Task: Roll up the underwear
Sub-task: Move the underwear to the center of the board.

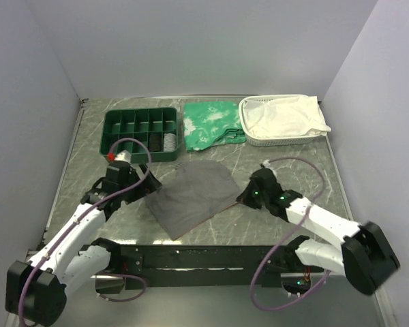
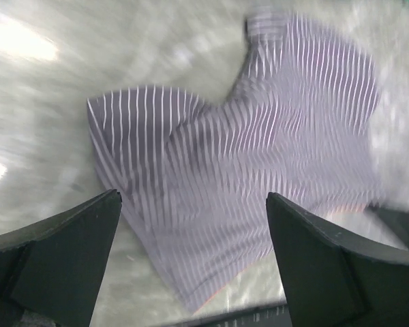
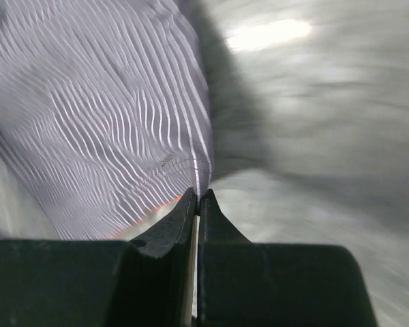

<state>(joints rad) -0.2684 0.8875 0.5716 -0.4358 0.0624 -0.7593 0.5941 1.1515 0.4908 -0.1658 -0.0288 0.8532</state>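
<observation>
Centrally, underwear [image 1: 191, 194] lies on grey marbled table [image 1: 88, 170] btwn white walls [image 1: 204, 48]

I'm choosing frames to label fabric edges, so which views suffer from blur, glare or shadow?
Top external: sharp, evenly lit, the underwear clear. Left wrist: motion blur smears the table and the fabric, glare at upper left; the open left gripper is crisp. Right wrist: table streaked, glare up top, dark shadow beside the fabric pinched in the right gripper.
</observation>
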